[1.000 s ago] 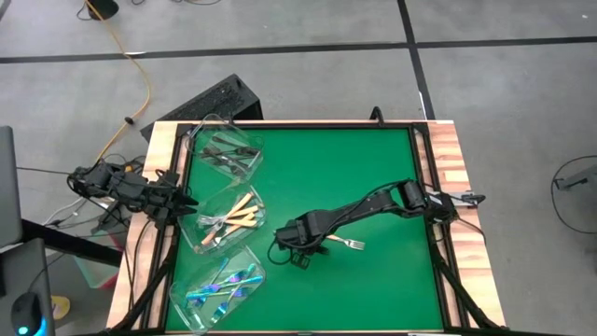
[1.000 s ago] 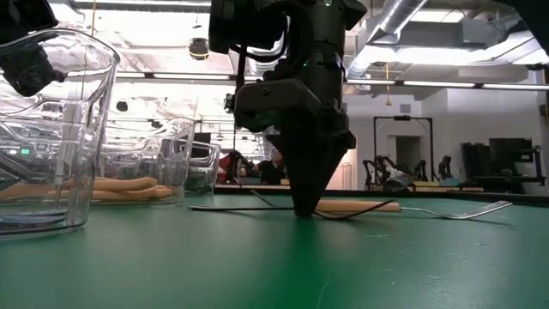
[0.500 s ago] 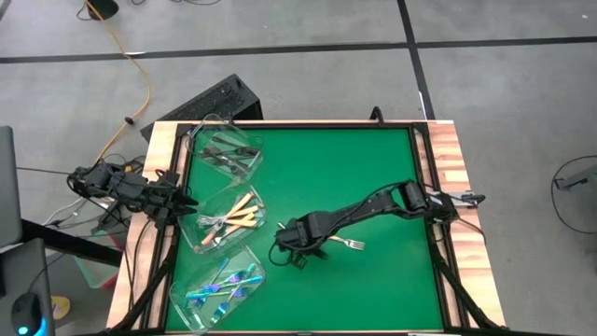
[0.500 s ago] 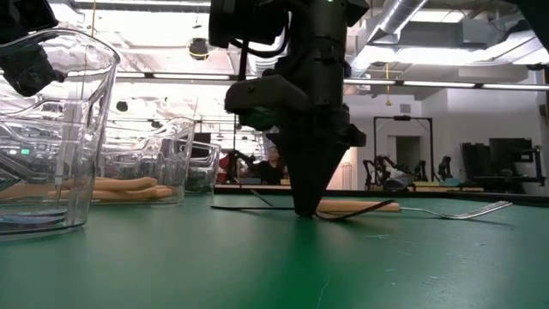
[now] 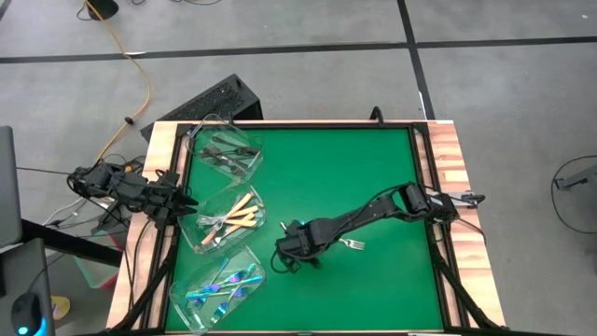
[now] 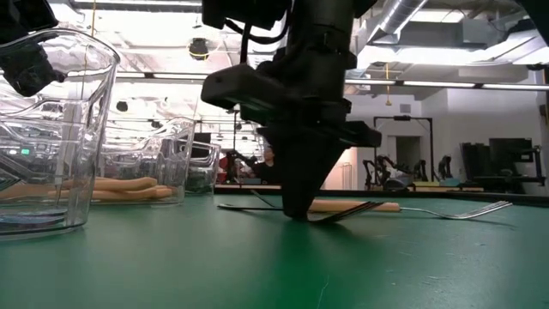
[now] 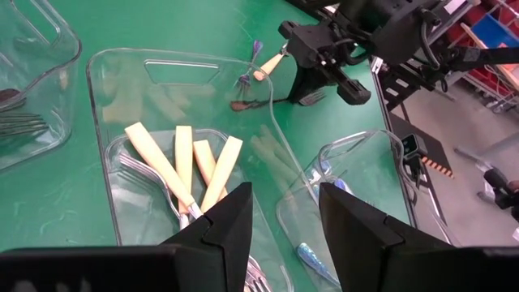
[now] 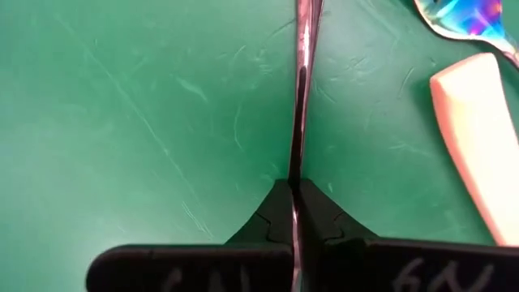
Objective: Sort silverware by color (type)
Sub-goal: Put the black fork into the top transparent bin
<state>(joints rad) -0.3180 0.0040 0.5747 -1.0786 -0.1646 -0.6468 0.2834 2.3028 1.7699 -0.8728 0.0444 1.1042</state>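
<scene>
My right gripper (image 5: 295, 246) stands at mid-table, fingers pointing down, shut on a thin dark silver-grey fork (image 6: 352, 210). Just beyond it on the green mat lie a cream-handled fork (image 5: 347, 245) and an iridescent piece (image 8: 470, 16). Along the table's left side stand three clear tubs. The far one holds dark forks (image 5: 224, 149), the middle one cream-handled forks (image 5: 231, 217), the near one iridescent forks (image 5: 222, 285). My left gripper (image 7: 284, 219) hangs open over the middle tub at the left edge, touching nothing. My right gripper pinches the dark fork's thin stem (image 8: 300, 154) between its two fingertips (image 8: 272, 207), coming from above and pointing down. The stem shows edge-on and runs straight away from the fingers. In the low view the fork stays low at the mat, its ends (image 6: 377, 204) slightly raised.
The green mat (image 5: 373, 177) is open over its far and right parts. A wooden rim (image 5: 448, 159) frames the table. The cream handle (image 8: 478, 138) lies close beside my right fingers. The tubs' walls (image 6: 60, 129) stand tall on the left.
My right gripper has shifted a little toward the table's near edge and turned about its own axis, and has closed. The dark fork has swung with it along the mat, and its end toward the cream-handled fork now sits slightly raised.
</scene>
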